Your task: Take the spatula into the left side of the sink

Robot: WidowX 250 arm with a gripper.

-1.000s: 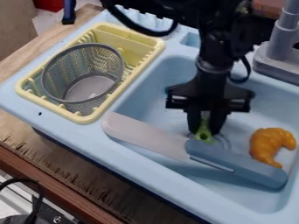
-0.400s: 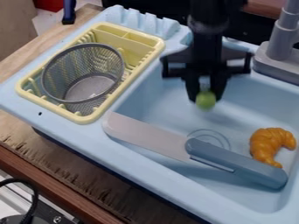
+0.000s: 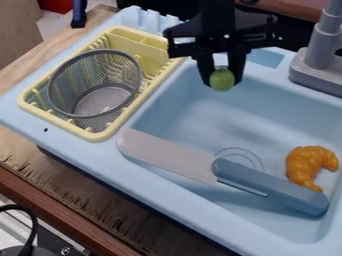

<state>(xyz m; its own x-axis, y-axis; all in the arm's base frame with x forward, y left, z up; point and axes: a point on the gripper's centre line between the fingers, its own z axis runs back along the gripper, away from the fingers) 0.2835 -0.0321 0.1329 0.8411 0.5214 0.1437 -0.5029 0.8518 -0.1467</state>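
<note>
The gripper (image 3: 222, 82) has two fingers (image 3: 238, 64), standing a little apart and clamped on one small round green object (image 3: 222, 79). The object shows between the fingertips, held up over the far part of one light blue sink (image 3: 177, 117), clear of its floor.

To the left of the fingers in the view is one yellow dish rack (image 3: 93, 136), with one grey mesh basket (image 3: 128, 75) tilted inside it. Nearer the camera than the fingers lies one toy knife (image 3: 274, 189), slanting from lower left of them to lower right; its pale blade reaches the rim near the rack, and its blue-grey handle points the other way. Between the fingers and the knife, one round drain mark (image 3: 238, 153) shows on the basin floor, partly covered by the handle.

One orange-brown toy croissant (image 3: 304, 162) is in the basin, right of the fingers and nearer the camera, close beside the handle. One grey tap (image 3: 322, 67) stands well to their right. The sink sits on one wooden bench (image 3: 41, 65).
</note>
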